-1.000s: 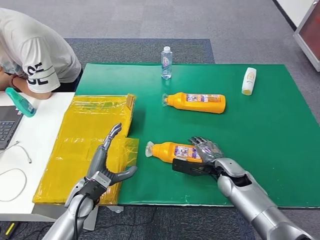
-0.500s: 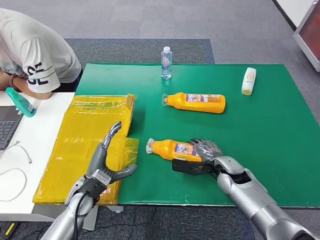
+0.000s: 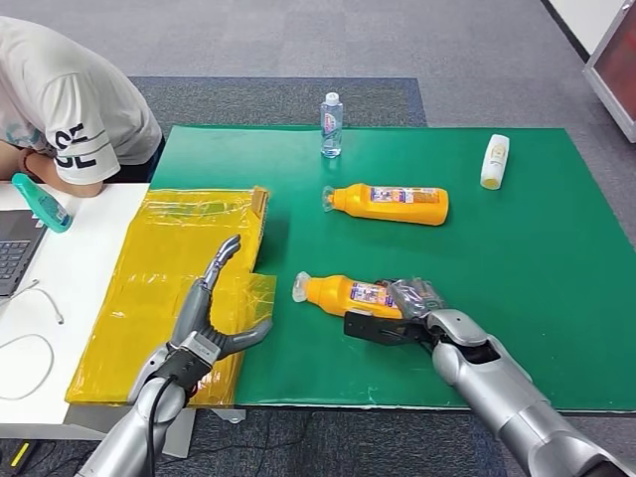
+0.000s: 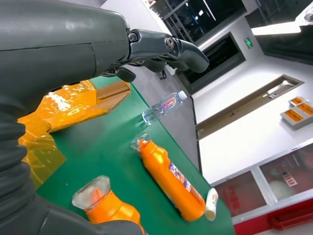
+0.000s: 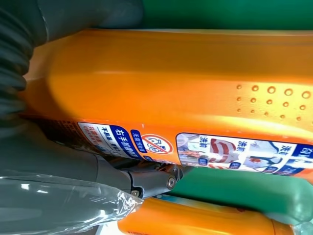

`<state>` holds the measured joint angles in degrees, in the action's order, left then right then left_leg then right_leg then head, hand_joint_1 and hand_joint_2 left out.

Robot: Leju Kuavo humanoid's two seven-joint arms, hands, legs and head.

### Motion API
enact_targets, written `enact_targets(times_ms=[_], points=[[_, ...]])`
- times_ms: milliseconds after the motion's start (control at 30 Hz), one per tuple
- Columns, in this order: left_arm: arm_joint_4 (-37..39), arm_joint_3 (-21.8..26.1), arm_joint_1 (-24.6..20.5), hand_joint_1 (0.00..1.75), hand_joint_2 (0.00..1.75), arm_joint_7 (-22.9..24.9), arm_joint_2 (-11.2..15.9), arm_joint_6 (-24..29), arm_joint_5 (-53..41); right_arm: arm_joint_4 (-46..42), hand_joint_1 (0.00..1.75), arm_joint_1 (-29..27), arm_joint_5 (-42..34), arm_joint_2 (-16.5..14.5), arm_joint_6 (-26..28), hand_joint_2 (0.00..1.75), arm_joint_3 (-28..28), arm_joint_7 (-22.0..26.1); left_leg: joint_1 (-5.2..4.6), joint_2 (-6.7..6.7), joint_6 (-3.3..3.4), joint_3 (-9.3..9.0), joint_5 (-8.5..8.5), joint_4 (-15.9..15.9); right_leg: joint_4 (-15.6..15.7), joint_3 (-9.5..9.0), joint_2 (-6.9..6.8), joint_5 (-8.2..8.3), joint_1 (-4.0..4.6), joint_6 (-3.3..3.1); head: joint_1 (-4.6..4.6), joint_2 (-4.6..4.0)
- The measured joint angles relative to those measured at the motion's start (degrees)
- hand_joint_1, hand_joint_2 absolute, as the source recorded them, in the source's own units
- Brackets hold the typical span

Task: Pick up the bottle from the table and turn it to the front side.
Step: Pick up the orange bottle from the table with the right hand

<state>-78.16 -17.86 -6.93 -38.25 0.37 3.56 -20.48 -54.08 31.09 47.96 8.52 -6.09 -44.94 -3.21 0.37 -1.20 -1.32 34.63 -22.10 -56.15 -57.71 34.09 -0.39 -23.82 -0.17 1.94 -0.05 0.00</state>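
Observation:
The near orange bottle point(image 3: 339, 295) point(image 5: 166, 88) lies on its side on the green mat point(image 3: 525, 258), clear cap pointing left, label up. My right hand point(image 3: 408, 306) grips its base end, with fingers point(image 5: 147, 178) wrapped over the labelled side and the thumb along the near side. My left hand point(image 3: 206, 328) hovers open, fingers spread, over the yellow plastic sheet point(image 3: 172, 268), apart from the bottle. The left wrist view catches the near bottle's cap point(image 4: 91, 192).
A second orange bottle point(image 3: 390, 204) point(image 4: 169, 178) lies further back. A clear water bottle point(image 3: 331, 124) stands at the far edge, and a white bottle point(image 3: 494, 160) lies at the far right. A person point(image 3: 68, 99) leans over the white desk point(image 3: 45, 298) on the left.
The near bottle's cap end has shifted slightly right and away from me as my right hand tightened on the base. My left hand barely moved.

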Motion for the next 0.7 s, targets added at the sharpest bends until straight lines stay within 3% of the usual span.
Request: enact_targets(times_ms=[167, 267, 433, 700], points=[[0.00, 0.00, 0.01, 0.00, 1.75, -0.01, 0.02, 0.09, 0.01, 0.03, 1.75, -1.09, -4.63, 0.04, 2.73, 1.75, 2.52, 3.19, 0.00, 0.00, 0.00, 0.00, 0.00, 0.00, 0.00, 0.01, 0.01, 0.02, 0.00, -0.03, 0.00, 0.00], [0.00, -0.01, 0.09, 0.00, 1.75, -0.34, 0.08, 0.32, 0.21, -0.06, 1.75, -2.49, -10.05, 0.08, 3.25, 1.75, 5.08, 7.61, 0.00, -0.01, -0.01, -0.02, 0.01, 0.00, 0.01, 0.02, 0.01, 0.06, 0.01, -0.08, -0.01, 0.00], [0.00, -0.04, 1.27, 0.00, 1.75, -1.50, 1.03, 1.13, 1.77, -2.13, 1.75, -8.18, -27.22, 0.22, 1.12, 1.75, 13.74, 20.92, 0.00, 0.00, -0.02, 0.01, 0.01, 0.00, 0.01, 0.02, 0.00, 0.05, 0.01, -0.08, 0.00, 0.00], [-0.19, -0.09, 3.18, 0.00, 1.75, -1.90, 2.17, 0.46, 3.94, -7.46, 1.75, -17.09, -39.65, 0.03, -3.48, 1.75, 23.83, 27.58, -0.01, 0.08, -0.01, 0.30, 0.02, 0.00, 0.00, 0.23, -0.10, 0.04, 0.00, -0.06, 0.01, 0.00]])
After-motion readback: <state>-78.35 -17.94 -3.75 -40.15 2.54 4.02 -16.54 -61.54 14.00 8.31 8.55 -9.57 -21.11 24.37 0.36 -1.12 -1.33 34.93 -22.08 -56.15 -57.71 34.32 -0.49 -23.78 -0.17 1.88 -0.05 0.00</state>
